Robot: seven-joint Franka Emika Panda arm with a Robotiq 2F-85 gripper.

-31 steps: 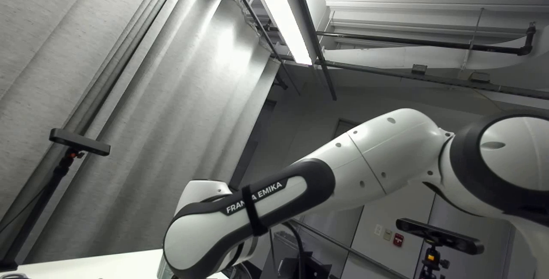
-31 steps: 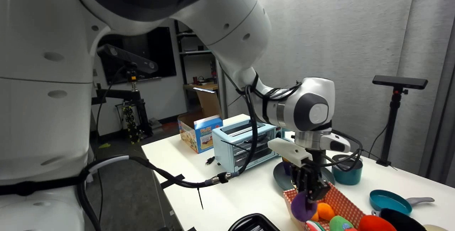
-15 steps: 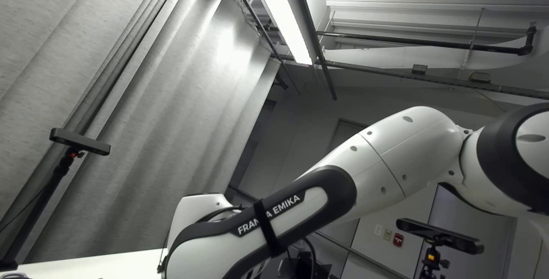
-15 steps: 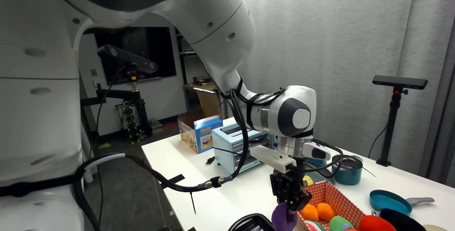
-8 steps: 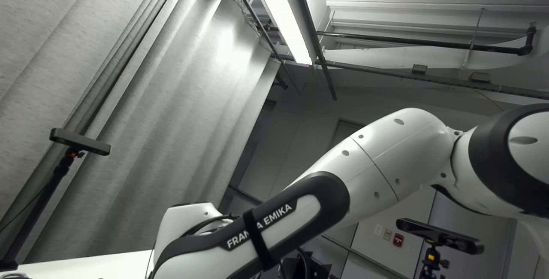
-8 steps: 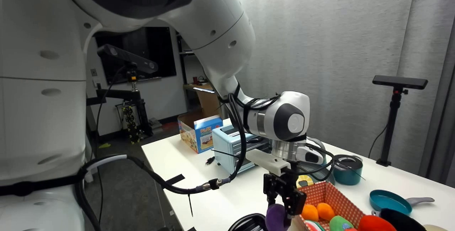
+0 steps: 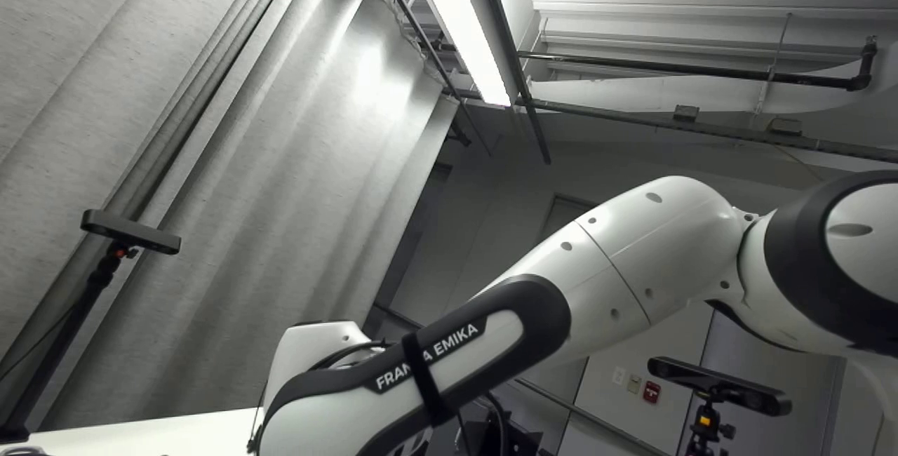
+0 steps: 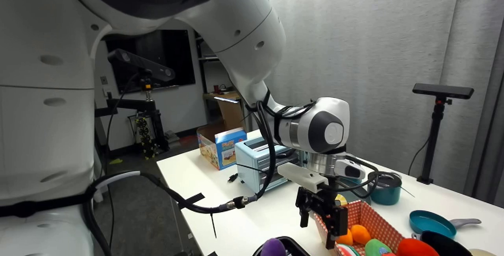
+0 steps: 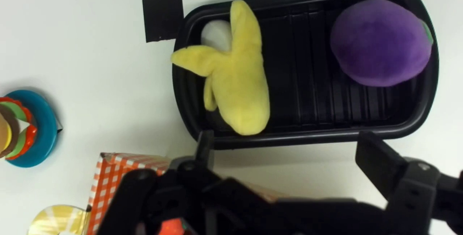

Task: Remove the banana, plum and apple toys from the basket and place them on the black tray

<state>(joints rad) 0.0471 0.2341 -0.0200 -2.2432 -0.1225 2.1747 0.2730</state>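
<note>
The purple plum (image 9: 381,43) rests at the right end of the black tray (image 9: 300,139) in the wrist view, and its top (image 8: 273,248) shows in an exterior view. A yellow banana (image 9: 242,90), its peel flaps spread, lies at the tray's left end. My gripper (image 9: 285,137) hangs beside the tray with its jaws wide apart and nothing between them. Orange, green and red toys fill the red checkered basket (image 8: 374,220) beside the gripper (image 8: 317,233). A red toy (image 8: 415,247) lies there, cut off by the frame; I cannot tell if it is the apple.
A toy burger on a teal plate (image 9: 47,130) and a yellow round toy (image 9: 58,222) sit near the basket. Behind the arm stands a light-blue toaster oven (image 8: 252,169). Beyond the basket are a teal pot (image 8: 386,193) and a teal pan (image 8: 429,223).
The gripper carried the plum from above the basket toward the tray, then opened and let it go. The plum now lies in the tray, and the gripper has drawn back slightly from it.
</note>
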